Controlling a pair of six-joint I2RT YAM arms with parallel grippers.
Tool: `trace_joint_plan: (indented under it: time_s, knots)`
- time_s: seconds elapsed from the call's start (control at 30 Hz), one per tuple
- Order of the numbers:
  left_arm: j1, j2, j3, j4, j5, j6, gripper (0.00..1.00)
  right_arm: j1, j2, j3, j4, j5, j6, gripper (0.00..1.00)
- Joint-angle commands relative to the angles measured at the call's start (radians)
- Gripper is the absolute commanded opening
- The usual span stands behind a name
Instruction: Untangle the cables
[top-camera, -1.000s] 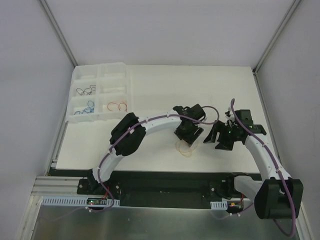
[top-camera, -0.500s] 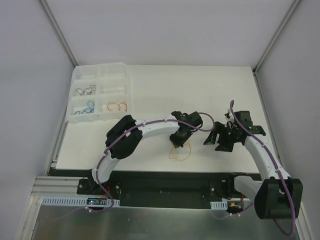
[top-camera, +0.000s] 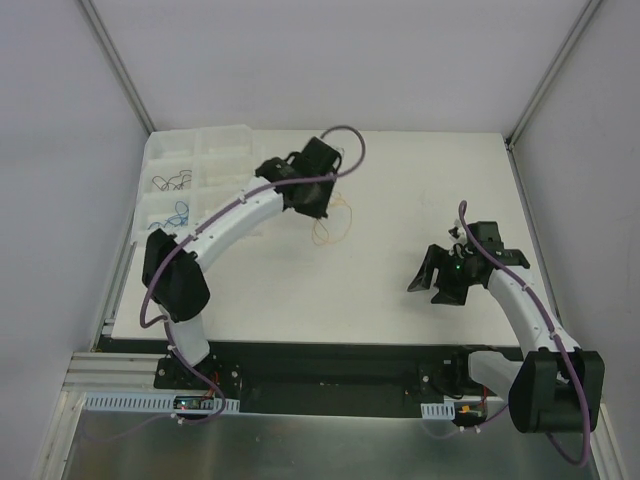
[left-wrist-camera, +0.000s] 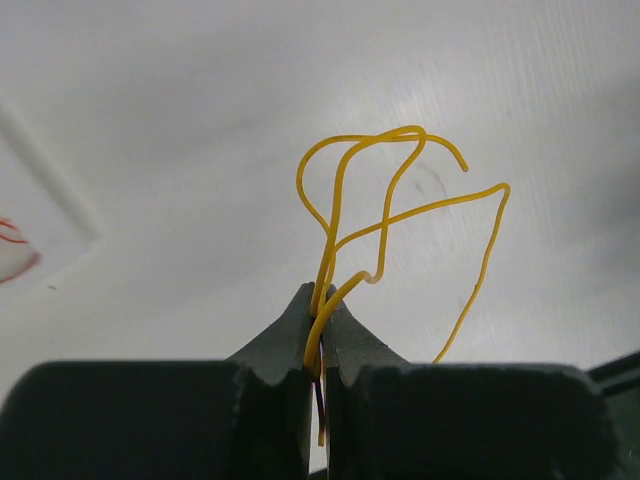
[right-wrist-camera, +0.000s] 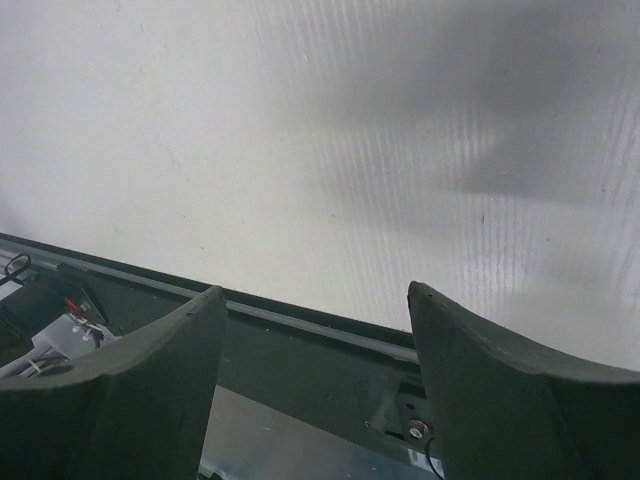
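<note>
Task thing: thin yellow flexible wire (left-wrist-camera: 333, 240), a few loose loops with one free end curling off, no other colour wound into it that I can see.
Where it is: pinched in the left end effector (left-wrist-camera: 322, 300), over the middle of the white counter (top-camera: 400, 200), just beside the clear plastic compartment tray (top-camera: 200, 131).
Left end effector: clenched on the yellow wire; the jaws meet with two strands between the tips.
Right end effector (right-wrist-camera: 315, 330): released, jaws wide, nothing between them; it sits low near the right front edge of the counter.
Wire axis: the loops trail out from the left fingertips, away from the wrist; in the top view they hang on the side away from the tray (top-camera: 335, 222).
Contact with counter: cannot tell whether the lowest loop touches it.
Tray contents: a blue wire (top-camera: 180, 212) and a dark wire (top-camera: 172, 182) each in its own cell; a red wire (left-wrist-camera: 15, 250) shows at the left edge of the wrist view.
Key relation: the tray lies to the left of the left end effector, wire on the opposite side, so the wire has to cross over the rim.
Nearer arm: left, already holding it; right is well apart.
Step (judgement): this wire looks separated and is being carried to a tray cell.
Risk (judgement): springy loops may snag the rim or land in a neighbouring cell.
</note>
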Motion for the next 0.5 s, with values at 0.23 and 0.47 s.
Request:
trace_joint_plan:
  time_s: [0.23, 0.47]
  knots:
    - [0.448, 0.015, 0.318, 0.110, 0.074, -0.134, 0.00, -0.004, 0.151, 0.217, -0.120, 0.083, 0.001, 0.75]
    - [0.687, 0.188, 0.392, 0.260, 0.287, -0.536, 0.00, -0.006, 0.221, 0.347, -0.167, 0.203, -0.022, 0.75]
